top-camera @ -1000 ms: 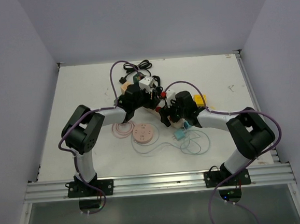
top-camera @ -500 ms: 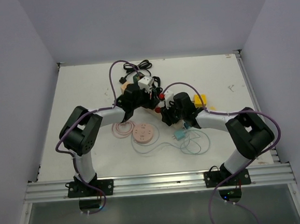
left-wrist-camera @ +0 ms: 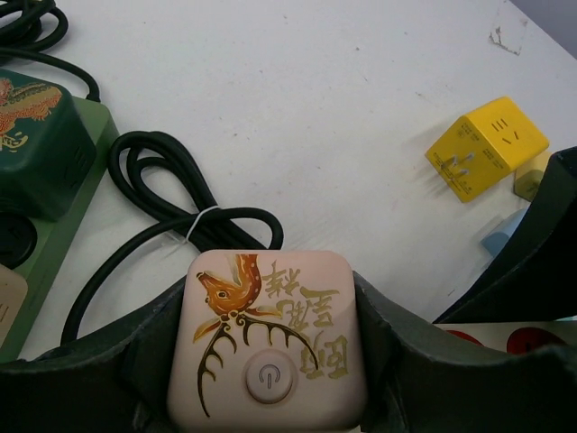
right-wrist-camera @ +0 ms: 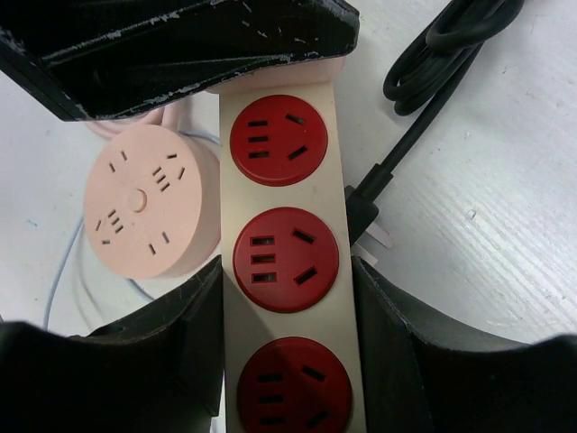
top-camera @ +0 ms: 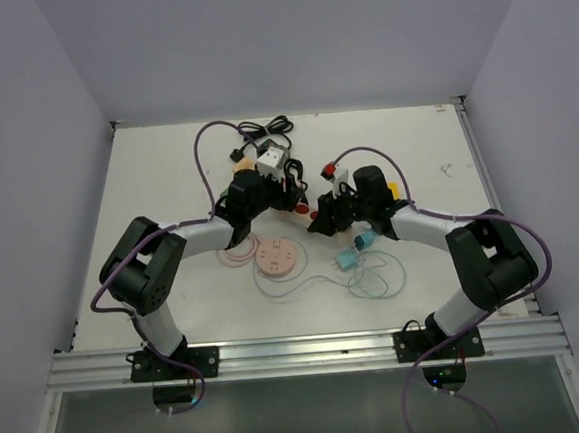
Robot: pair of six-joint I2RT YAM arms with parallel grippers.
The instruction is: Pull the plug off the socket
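My left gripper (left-wrist-camera: pixel 269 356) is shut on a pink cube plug (left-wrist-camera: pixel 268 334) with a deer picture and a power button. My right gripper (right-wrist-camera: pixel 288 347) is shut across a cream power strip (right-wrist-camera: pixel 287 262) with red sockets. In the right wrist view the left gripper (right-wrist-camera: pixel 180 45) holds the plug's pink edge (right-wrist-camera: pixel 270 81) against the strip's far end; I cannot tell whether its pins are seated. In the top view the left gripper (top-camera: pixel 259 189) and right gripper (top-camera: pixel 326 214) meet near the table's middle.
A green power strip (left-wrist-camera: pixel 45 180) and a coiled black cable (left-wrist-camera: pixel 171 207) lie left of the plug. A yellow cube adapter (left-wrist-camera: pixel 487 147) lies to the right. A round pink socket (top-camera: pixel 276 258) and a teal plug (top-camera: pixel 348 260) with thin cable loops lie nearer the arm bases.
Both grippers have risen slightly. The right wrist has turned a little. The left stays shut on what it holds; the right has just closed on the strip.
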